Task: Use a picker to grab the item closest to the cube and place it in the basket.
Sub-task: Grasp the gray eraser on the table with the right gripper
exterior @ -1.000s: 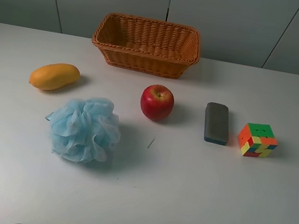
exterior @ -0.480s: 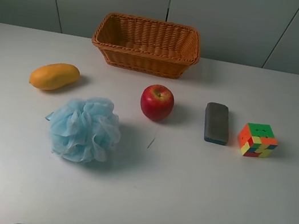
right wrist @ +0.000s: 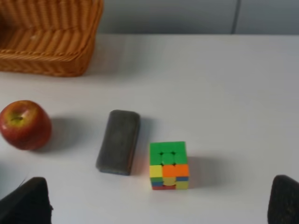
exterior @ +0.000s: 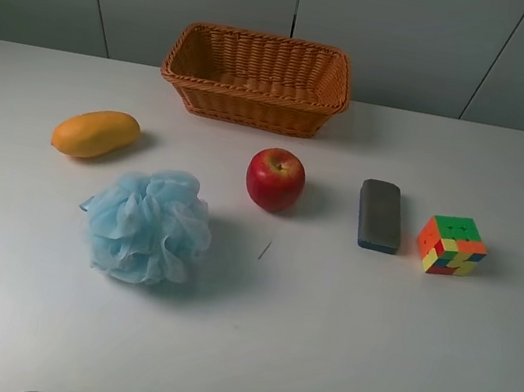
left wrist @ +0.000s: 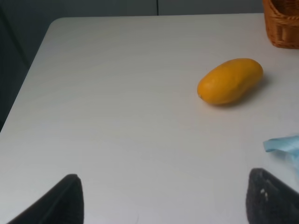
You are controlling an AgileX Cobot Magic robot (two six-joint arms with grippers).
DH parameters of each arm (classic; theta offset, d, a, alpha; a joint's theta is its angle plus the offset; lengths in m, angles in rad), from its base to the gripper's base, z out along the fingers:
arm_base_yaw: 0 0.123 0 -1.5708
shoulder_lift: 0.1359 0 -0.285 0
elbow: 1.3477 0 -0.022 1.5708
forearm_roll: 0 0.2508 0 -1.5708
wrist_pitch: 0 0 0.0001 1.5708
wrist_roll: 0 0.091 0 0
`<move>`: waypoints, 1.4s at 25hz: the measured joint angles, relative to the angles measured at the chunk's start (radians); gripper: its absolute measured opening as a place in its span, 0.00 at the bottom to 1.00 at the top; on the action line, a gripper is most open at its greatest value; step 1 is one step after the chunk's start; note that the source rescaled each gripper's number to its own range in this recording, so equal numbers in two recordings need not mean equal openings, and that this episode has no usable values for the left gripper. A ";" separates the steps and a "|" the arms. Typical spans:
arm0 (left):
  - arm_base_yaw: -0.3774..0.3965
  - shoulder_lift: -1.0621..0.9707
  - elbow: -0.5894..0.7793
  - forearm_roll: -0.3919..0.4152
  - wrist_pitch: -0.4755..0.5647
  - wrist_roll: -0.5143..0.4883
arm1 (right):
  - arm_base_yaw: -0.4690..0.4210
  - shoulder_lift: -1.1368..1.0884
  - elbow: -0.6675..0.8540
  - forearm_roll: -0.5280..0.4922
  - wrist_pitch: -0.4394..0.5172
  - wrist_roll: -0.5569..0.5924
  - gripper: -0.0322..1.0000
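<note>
While right pincer [right wrist: 156, 207] gapes, item [right wrist: 118, 141] ahead, untouched

Bright, even light; the apple [exterior: 275, 178] casts a soft shadow rightward; wrist views slightly blurred.

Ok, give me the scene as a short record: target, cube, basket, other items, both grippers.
target: flat dark-grey rectangular block, lying flat, untouched
cube: multicoloured puzzle cube, beside the block, not touching
basket: orange-brown woven wicker basket, at the back
others: red apple, yellow mango, blue mesh puff
left gripper: open, holding nothing
right gripper: open, holding nothing
</note>
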 joint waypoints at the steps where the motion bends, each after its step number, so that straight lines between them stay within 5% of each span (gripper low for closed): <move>1: 0.000 0.000 0.000 0.000 0.000 0.000 | 0.000 0.067 -0.024 0.020 -0.009 -0.013 1.00; 4: 0.000 0.000 0.000 0.000 0.000 0.000 | 0.026 0.238 -0.102 0.040 -0.043 -0.025 1.00; 14: 0.000 0.000 0.000 0.000 0.000 -0.002 | 0.327 0.715 -0.221 -0.051 -0.244 0.131 1.00; 25: 0.000 0.000 0.000 0.000 0.000 -0.002 | 0.343 1.072 -0.221 -0.031 -0.390 0.177 1.00; 35: 0.000 0.000 0.000 0.000 0.000 -0.002 | 0.343 1.249 -0.222 -0.047 -0.425 0.189 1.00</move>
